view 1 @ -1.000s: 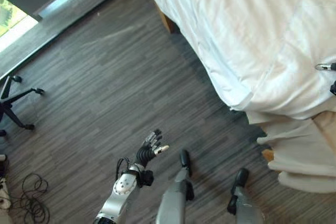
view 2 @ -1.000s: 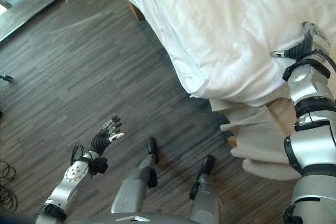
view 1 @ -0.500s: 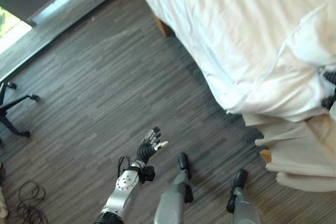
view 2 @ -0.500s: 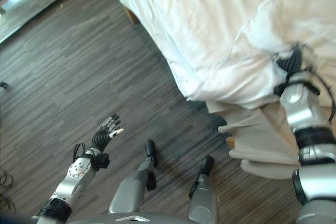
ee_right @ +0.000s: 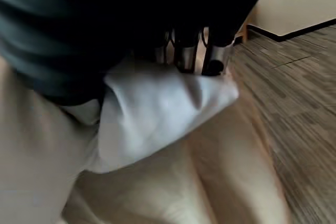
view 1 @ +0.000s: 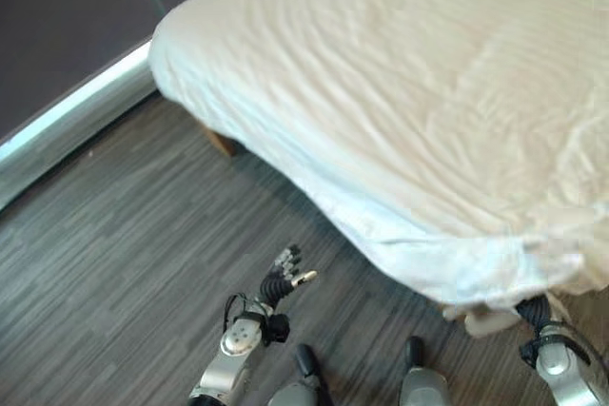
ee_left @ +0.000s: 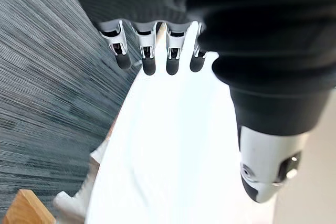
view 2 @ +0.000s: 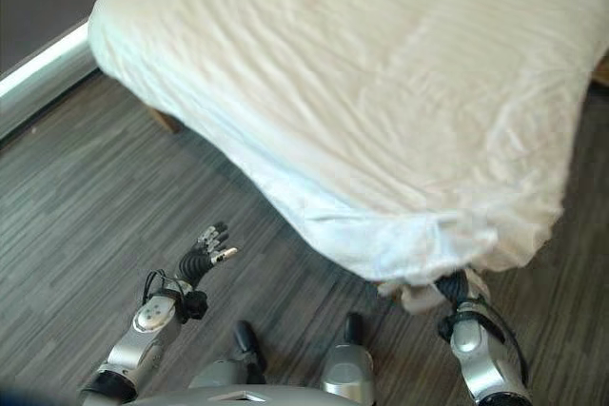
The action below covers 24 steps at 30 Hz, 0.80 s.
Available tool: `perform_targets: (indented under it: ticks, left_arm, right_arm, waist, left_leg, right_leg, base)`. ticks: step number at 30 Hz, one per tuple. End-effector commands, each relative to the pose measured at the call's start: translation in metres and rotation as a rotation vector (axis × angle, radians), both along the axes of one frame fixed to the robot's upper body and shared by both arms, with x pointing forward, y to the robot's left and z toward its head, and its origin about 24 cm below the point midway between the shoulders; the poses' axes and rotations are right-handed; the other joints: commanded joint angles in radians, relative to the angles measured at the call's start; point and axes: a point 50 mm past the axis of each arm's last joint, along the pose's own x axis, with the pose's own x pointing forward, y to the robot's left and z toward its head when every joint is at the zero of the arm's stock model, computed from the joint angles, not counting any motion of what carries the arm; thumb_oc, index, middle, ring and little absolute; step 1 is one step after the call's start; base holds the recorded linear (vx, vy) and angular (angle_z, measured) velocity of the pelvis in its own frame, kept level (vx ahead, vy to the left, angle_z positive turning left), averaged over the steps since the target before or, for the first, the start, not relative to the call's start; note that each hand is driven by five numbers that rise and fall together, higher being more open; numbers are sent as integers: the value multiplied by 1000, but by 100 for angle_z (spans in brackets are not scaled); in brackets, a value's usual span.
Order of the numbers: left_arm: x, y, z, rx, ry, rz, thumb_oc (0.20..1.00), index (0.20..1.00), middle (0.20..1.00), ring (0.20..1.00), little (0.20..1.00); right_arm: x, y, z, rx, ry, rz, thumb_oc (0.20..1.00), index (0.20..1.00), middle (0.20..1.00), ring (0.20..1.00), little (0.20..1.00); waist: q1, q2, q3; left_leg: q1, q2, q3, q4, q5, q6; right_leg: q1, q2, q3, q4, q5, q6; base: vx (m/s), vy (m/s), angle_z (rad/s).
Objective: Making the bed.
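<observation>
The right hand sits low at the near corner of the bed, its fingers curled round a fold of white duvet bunched against its palm. It holds the corner, I judge, to draw the cover down and square over the beige bedding under its hand. A second ago that hand lay up on top of the cover and then lifted a peak of it; now it has come down below the edge, with the corner hanging over it. The left hand hangs over the wood floor, well apart from the bed, fingers relaxed and spread, holding nothing, much as before. Beyond both hands the duvet spreads wrinkled across the whole bed; the view itself has tipped upward, so more bed shows.
</observation>
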Motion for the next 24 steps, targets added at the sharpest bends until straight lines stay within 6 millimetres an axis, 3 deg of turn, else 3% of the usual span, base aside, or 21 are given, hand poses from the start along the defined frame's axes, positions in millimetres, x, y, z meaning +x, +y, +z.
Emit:
perform_targets:
  ticks: [1,4,5,6,8,11,13,15,16,17,18,19,20,22,23,24]
  left_arm:
    - [11,0,11,17,-74,-4,1000,1000,1000,1000,1000]
    - [10,-6,8,2,-56,-21,1000,1000,1000,1000,1000]
    - [8,-8,6,-1,-47,-29,1000,1000,1000,1000,1000]
    - [8,-8,6,-1,-47,-29,1000,1000,1000,1000,1000]
    - [5,-8,1,-13,-21,-46,1000,1000,1000,1000,1000]
    - [2,-6,-3,-43,3,-38,1000,1000,1000,1000,1000]
    - [0,-3,-4,-65,13,-23,1000,1000,1000,1000,1000]
    - [0,0,-4,-82,15,-7,1000,1000,1000,1000,1000]
    - [-1,1,-5,-84,18,3,1000,1000,1000,1000,1000]
    - [0,1,-4,-84,17,3,1000,1000,1000,1000,1000]
    - [-1,2,-5,-85,16,8,1000,1000,1000,1000,1000]
    - [-1,2,-5,-85,15,8,1000,1000,1000,1000,1000]
    - [2,6,-2,-82,2,22,1000,1000,1000,1000,1000]
    - [3,9,2,-77,-14,31,1000,1000,1000,1000,1000]
    - [2,12,3,-72,-21,32,1000,1000,1000,1000,1000]
    - [1,13,5,-64,-27,30,1000,1000,1000,1000,1000]
  right_arm:
    - [-98,12,-77,156,442,-232,1000,1000,1000,1000,1000]
    - [-162,2,-92,178,674,-445,1000,1000,1000,1000,1000]
    - [-182,-5,-91,184,731,-530,1000,1000,1000,1000,1000]
    - [-182,-5,-91,184,731,-530,1000,1000,1000,1000,1000]
    - [-231,-28,-78,195,837,-761,1000,1000,1000,1000,1000]
    - [-255,-50,-61,167,874,-878,1000,1000,1000,1000,1000]
    - [-259,-74,-43,125,829,-945,1000,1000,1000,1000,1000]
    - [-246,-93,-32,109,740,-955,1000,1000,1000,1000,1000]
    - [-228,-107,-25,114,627,-958,1000,1000,1000,1000,1000]
    - [-228,-107,-25,114,626,-957,1000,1000,1000,1000,1000]
    - [-208,-116,-19,125,518,-931,1000,1000,1000,1000,1000]
    - [-207,-116,-19,125,518,-931,1000,1000,1000,1000,1000]
    - [-151,-128,-5,175,243,-830,1000,1000,1000,1000,1000]
    - [-86,-123,21,259,-68,-655,1000,1000,1000,1000,1000]
    - [-57,-113,38,310,-208,-551,827,827,827,827,827]
    - [-32,-100,56,390,-350,-440,341,341,341,341,341]
  waist:
    - [-31,-52,18]
    - [-45,-42,24]
    - [-50,-38,24]
    - [-50,-38,24]
    - [-62,-34,22]
    - [-71,-37,17]
    - [-72,-42,13]
    - [-69,-48,7]
    - [-68,-51,9]
    - [-68,-51,8]
    - [-66,-54,9]
    - [-66,-54,7]
    - [-64,-58,10]
    - [-62,-61,7]
    - [-60,-60,7]
    - [-56,-60,5]
  left_leg:
    - [86,65,-16,6,-83,-72]
    - [104,61,-5,6,-87,-71]
    - [109,60,0,6,-87,-72]
    - [109,60,0,6,-87,-72]
    - [120,58,0,6,-92,-75]
    - [128,59,3,6,-93,-78]
    - [134,61,1,6,-93,-81]
    - [131,63,2,6,-90,-82]
    - [136,64,0,6,-94,-82]
    - [133,64,1,6,-90,-82]
    - [138,64,1,6,-94,-82]
    - [134,64,2,6,-90,-82]
    - [139,67,6,6,-92,-82]
    - [133,68,9,6,-87,-82]
    - [132,68,9,6,-87,-82]
    - [129,69,7,6,-87,-83]
  right_leg:
    - [-25,-48,19,-49,59,21]
    - [-16,-51,26,-49,64,22]
    - [-14,-53,25,-49,65,23]
    - [-14,-53,25,-49,65,23]
    - [-2,-53,26,-49,61,25]
    - [9,-53,23,-47,62,26]
    - [17,-52,21,-46,62,27]
    - [16,-50,20,-46,64,25]
    - [22,-49,17,-44,60,26]
    - [19,-49,18,-45,64,25]
    - [23,-47,19,-44,60,26]
    - [20,-47,20,-45,64,25]
    - [21,-46,20,-43,62,25]
    - [11,-45,23,-45,67,22]
    - [9,-45,23,-45,67,22]
    - [7,-47,20,-46,66,20]
  base:
    - [0,30,-12]
    - [9,36,-5]
    - [0,0,0]
    - [12,19,-8]
    - [27,29,-11]
    - [14,10,-9]
    - [16,-8,-15]
    - [-6,-20,-16]
    - [-7,-12,-11]
    - [4,-13,-14]
    - [-11,-14,-18]
    - [3,-21,-14]
    - [-9,-21,-6]
    - [-12,-29,-8]
    - [2,-36,-10]
    - [40,-49,-1]
